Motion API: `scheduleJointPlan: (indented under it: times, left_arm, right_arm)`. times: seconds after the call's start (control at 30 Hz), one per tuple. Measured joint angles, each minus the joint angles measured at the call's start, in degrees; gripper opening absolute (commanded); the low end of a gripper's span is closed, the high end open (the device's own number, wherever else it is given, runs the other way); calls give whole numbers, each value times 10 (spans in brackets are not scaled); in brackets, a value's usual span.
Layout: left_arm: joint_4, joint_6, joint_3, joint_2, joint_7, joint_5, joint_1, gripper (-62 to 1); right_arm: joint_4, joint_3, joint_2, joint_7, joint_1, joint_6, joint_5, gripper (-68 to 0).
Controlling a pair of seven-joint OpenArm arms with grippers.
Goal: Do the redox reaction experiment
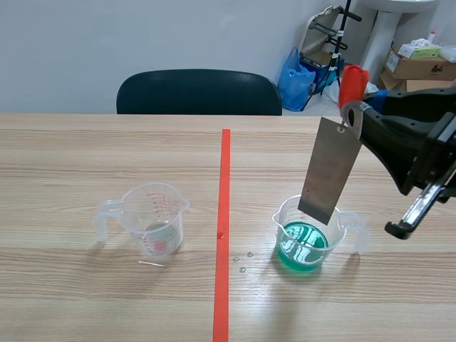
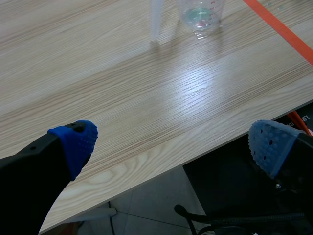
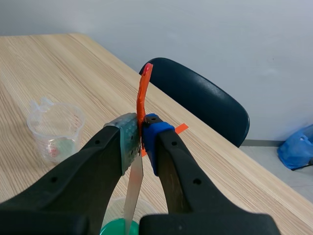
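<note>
Your left gripper (image 2: pixel 171 147): thick black fingers, each capped with a blue dotted pad (image 2: pixel 73 143). Your right gripper (image 3: pixel 142 140) — same black fingers, small round recesses on their faces, a grey-green pad (image 3: pixel 128 142) on one, a blue pad (image 3: pixel 154 136) on the other. Your right arm (image 1: pixel 410 139): chunky glossy black housing, silver bracket (image 1: pixel 424 203) beneath, black-tipped.

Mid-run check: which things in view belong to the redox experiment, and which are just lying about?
Part of the job:
- metal strip, held in the right gripper
- cup of green liquid under the strip
- nearly empty cup across the tape line

Just lying about:
- chair
- blue bag
- cardboard boxes
- small drops
</note>
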Motion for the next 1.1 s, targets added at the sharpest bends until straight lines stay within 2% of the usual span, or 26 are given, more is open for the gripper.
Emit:
scheduleJointPlan:
  times: [0.1, 0.3, 0.47, 0.7, 0.9, 1.1]
  left_arm:
    - [0, 0, 0, 0, 0, 0, 0, 14]
    - [0, 0, 0, 0, 0, 0, 0, 14]
    - [0, 0, 0, 0, 0, 0, 0, 14]
    - [0, 0, 0, 0, 0, 0, 0, 14]
    - [0, 0, 0, 0, 0, 0, 0, 14]
    - [0, 0, 0, 0, 3, 0, 0, 14]
  right_arm:
    - [0, 0, 0, 0, 0, 0, -15, -662]
    - [-12, -9, 0, 21, 0, 0, -15, -662]
    - [-50, -38, 0, 45, 14, 0, -45, -662]
    - [-110, -68, -2, 74, 46, 0, -47, -662]
    - [-167, -71, -39, 119, 61, 0, -108, -662]
    - [-215, -71, -71, 129, 77, 2, -107, -662]
